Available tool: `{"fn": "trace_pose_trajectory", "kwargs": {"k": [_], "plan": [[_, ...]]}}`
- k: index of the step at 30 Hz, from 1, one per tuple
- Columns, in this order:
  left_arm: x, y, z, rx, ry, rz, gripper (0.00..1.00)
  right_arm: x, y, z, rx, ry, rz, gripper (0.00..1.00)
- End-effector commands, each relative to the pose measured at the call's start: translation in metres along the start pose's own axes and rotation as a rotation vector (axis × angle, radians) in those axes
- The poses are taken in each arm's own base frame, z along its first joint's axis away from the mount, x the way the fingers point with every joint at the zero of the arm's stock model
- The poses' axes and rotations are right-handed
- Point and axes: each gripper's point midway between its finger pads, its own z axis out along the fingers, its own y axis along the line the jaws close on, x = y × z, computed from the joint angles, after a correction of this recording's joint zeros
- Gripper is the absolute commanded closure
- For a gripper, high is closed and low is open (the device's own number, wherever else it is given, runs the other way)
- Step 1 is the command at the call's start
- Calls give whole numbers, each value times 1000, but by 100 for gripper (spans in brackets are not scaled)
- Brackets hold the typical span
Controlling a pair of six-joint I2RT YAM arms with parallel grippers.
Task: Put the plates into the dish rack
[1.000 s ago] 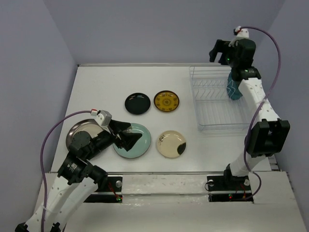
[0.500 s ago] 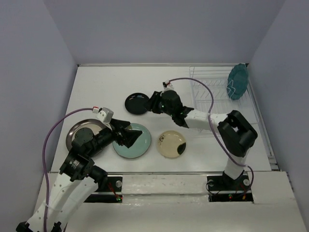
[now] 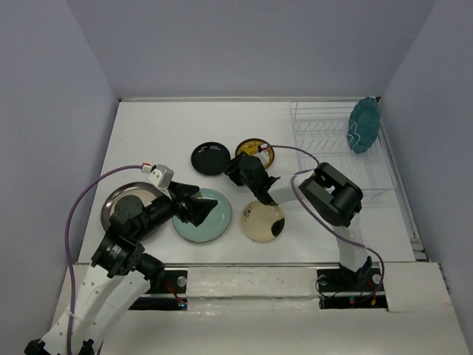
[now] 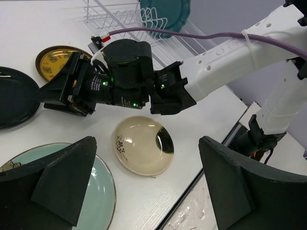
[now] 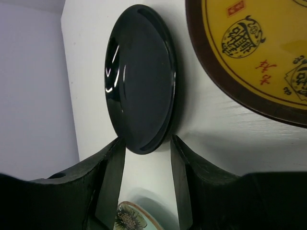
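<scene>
White and matte, the surface is boxed in by plain lilac walls. At its far right corner stands the dish rack, thin white wire and see-through, with the scalloped teal plate upright at its far right end. Just left of the rack lies the round yellow patterned plate with its dark brown rim. Further left lies the small glossy black plate. The right claw is partly open around that plate's near rim, one dark finger on each side. Left of the rack and nearer the arms lie the smooth cream plate with a dark blotch, then the pale aqua plate, and farthest from the rack the grey metallic plate. The left claw hangs over the aqua plate, spread wide and grasping nothing.
</scene>
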Motion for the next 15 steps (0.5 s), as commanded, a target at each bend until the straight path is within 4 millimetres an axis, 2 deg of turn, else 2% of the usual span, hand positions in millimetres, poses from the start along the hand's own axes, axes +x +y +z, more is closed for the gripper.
{"fn": "trace_pose_trajectory", "kwargs": {"k": [1, 6, 9, 11, 15], "plan": [[-8, -5, 1, 23, -26, 20, 1, -12, 8, 11, -19, -98, 111, 52], [-7, -4, 1, 21, -23, 18, 1, -1, -8, 25, 18, -83, 130, 52], [-7, -4, 2, 19, -22, 16, 1, -1, -7, 31, 23, -86, 130, 52], [-7, -3, 2, 19, -20, 17, 1, -2, -10, 34, 30, -100, 132, 56], [-8, -4, 1, 19, -25, 17, 1, -5, -7, 40, 28, -120, 124, 77]]}}
